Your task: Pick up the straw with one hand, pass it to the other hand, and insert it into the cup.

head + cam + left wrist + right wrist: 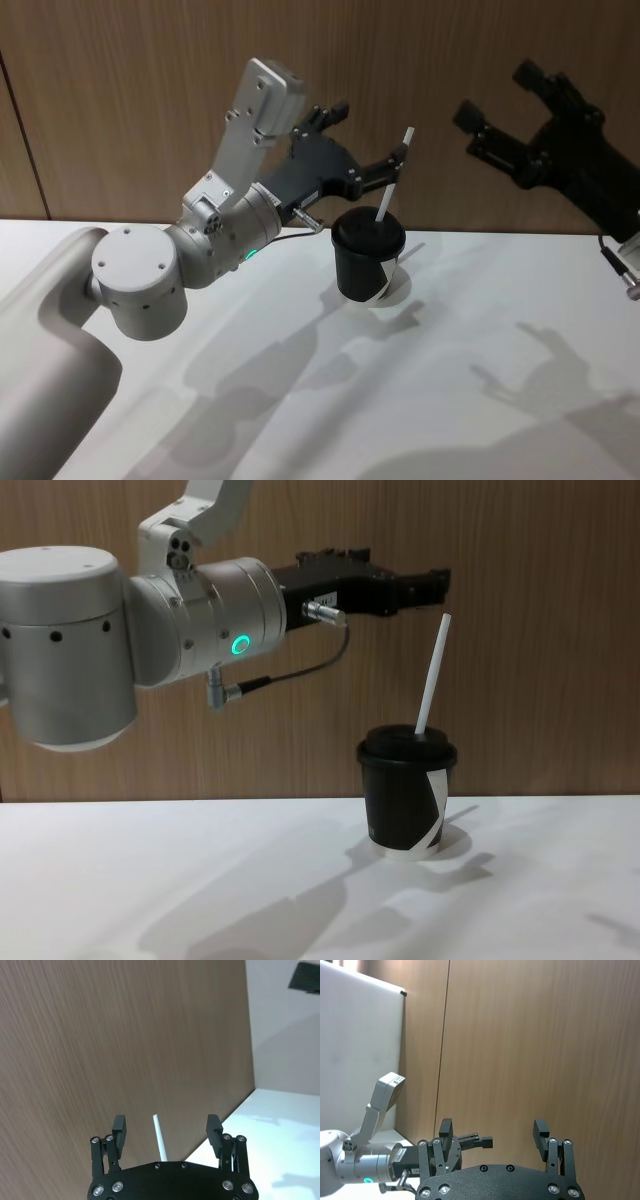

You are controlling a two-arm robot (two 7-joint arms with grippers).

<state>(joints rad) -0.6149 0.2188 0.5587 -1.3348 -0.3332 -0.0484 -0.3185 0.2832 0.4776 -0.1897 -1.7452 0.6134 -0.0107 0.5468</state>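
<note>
Head view: the cup (369, 262) stands upright on the white table (480, 400), near the far wall and slightly right of centre. The straw (392, 183) is seated in the cup's lid and leans to the right, its upper end well above the lid. The left gripper (372, 140), on a silver arm with a green ring, is positioned above and to the left of the cup. Its fingers are spread apart, with one finger's tip just beside the upper part of the straw; contact cannot be confirmed. The right gripper (505, 98) is raised at the far right, well apart from the cup, with its fingers spread and nothing between them.

Left wrist view: the left gripper (167, 1130) shows both fingers apart. The straw (160, 1136) runs between them without touching either one. The wood-panel wall (125, 1040) lies behind.

Right wrist view: the right gripper (492, 1135) has its fingers apart and holds nothing. The left gripper (479, 1141) and its silver arm appear farther off at the left.

Chest view: the cup (405, 792) rests on the table (200, 880) right of centre. The straw (432, 675) rises from the lid, tilted to the right. The left gripper (425, 588) is above the cup, at the level of the straw's upper end.
</note>
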